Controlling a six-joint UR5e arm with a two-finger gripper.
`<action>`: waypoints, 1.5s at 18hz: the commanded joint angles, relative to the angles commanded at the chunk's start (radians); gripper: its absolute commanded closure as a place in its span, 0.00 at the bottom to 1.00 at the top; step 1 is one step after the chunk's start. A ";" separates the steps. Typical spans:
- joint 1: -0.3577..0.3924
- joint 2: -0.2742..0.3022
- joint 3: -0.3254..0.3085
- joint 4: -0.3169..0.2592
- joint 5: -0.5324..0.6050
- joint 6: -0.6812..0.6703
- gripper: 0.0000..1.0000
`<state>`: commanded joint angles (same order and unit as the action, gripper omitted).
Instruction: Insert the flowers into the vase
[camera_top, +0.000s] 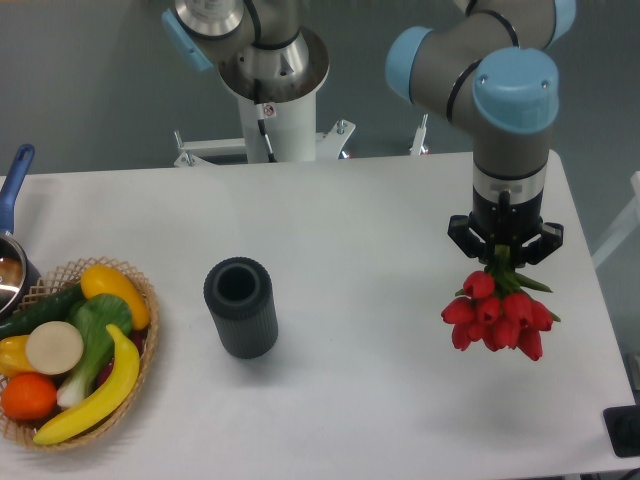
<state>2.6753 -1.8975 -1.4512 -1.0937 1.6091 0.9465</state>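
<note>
Here, the tool (505, 258) points straight down near the bench's (400, 210) right edge, its fingers closed on the green stems of the flowers (498, 318), so the red buds hang head-down above the surface. The carry seems underway. The vase (241, 307) stands upright, well apart, left of centre, beside a fruit basket (140, 345); next, the bunch likely needs turning stems-down over its mouth.

Arm (480, 60): grey tube segments showing pale blue round caps at the joints. Wrist (510, 185) above the jaws wearing a silver band over a black collar. Gripper (503, 262) black, with angular side lugs. White column (280, 125) carrying a thin black cable (265, 125); bolted bracket feet showing at its base.
</note>
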 joint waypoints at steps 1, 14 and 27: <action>-0.002 0.000 -0.002 0.000 0.000 0.000 1.00; 0.034 0.069 -0.002 0.168 -0.527 -0.142 1.00; -0.087 -0.049 0.110 0.339 -1.078 -0.273 1.00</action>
<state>2.5880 -1.9466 -1.3407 -0.7548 0.5311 0.6734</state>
